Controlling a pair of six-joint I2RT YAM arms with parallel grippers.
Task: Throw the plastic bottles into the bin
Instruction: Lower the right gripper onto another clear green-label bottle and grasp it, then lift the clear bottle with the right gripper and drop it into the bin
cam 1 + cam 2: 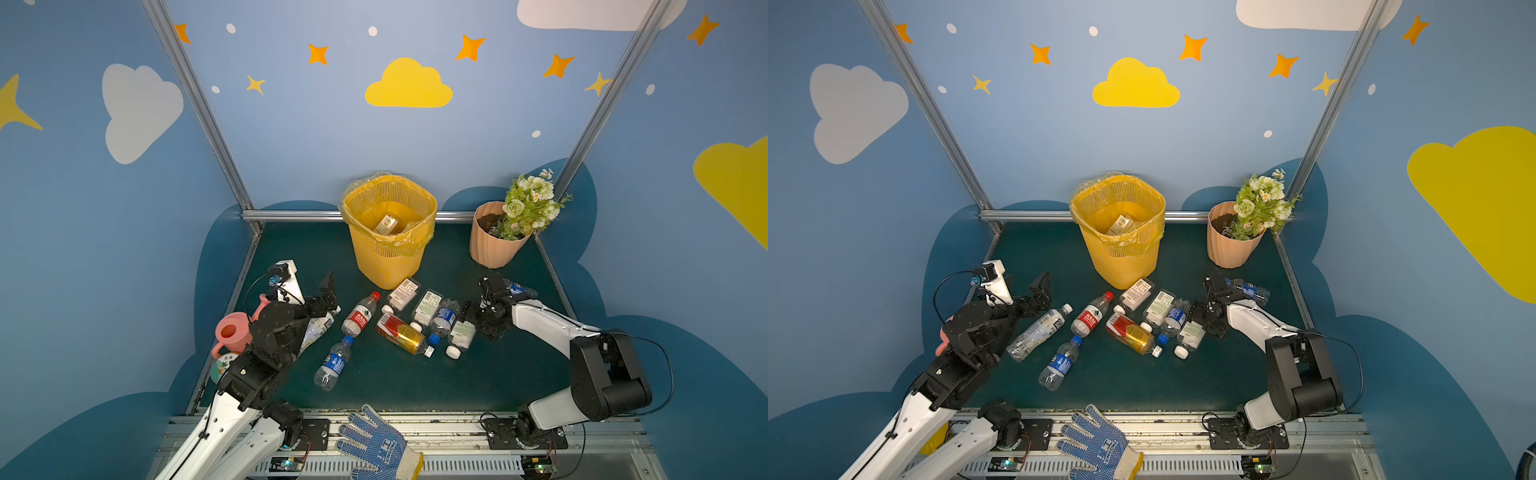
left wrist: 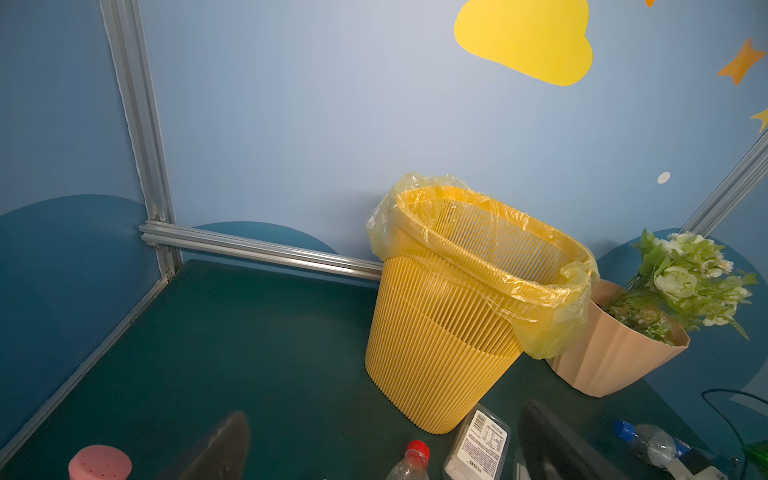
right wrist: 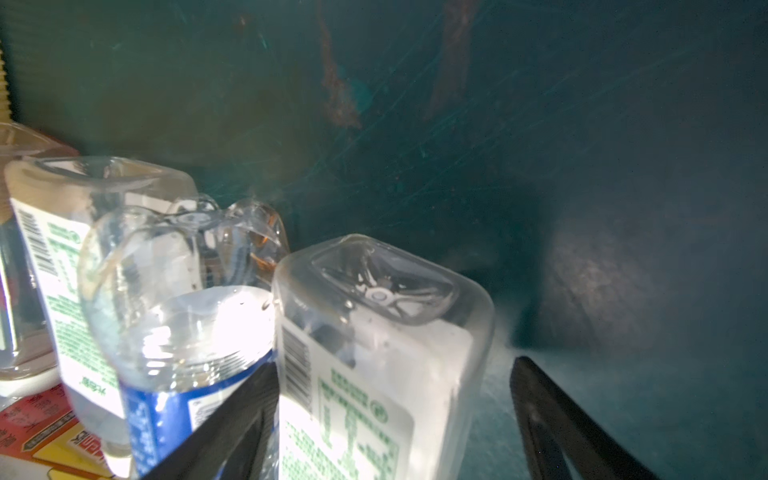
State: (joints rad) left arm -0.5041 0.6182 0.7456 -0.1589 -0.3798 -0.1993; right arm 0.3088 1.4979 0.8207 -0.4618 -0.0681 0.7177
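Several plastic bottles lie on the green mat in front of the bin (image 1: 386, 262), a tall yellow ribbed basket with a bag liner. Among them are a red-labelled one (image 1: 360, 316), a blue-labelled one (image 1: 334, 363) and an amber one (image 1: 401, 333). One barcoded bottle (image 1: 385, 224) lies inside the bin. My right gripper (image 1: 471, 316) is low and open, its fingers either side of a square white-labelled bottle (image 3: 374, 374); one finger touches it and a gap shows at the other. My left gripper (image 1: 330, 297) hovers wide open and empty left of the pile, facing the bin (image 2: 436, 365).
A peach flower pot (image 1: 494, 245) with flowers stands right of the bin. A pink watering can (image 1: 232, 332) and a round jar (image 1: 220, 368) sit by the left arm. One bottle (image 1: 519, 288) lies behind the right arm. A blue glove (image 1: 378, 446) rests on the front rail.
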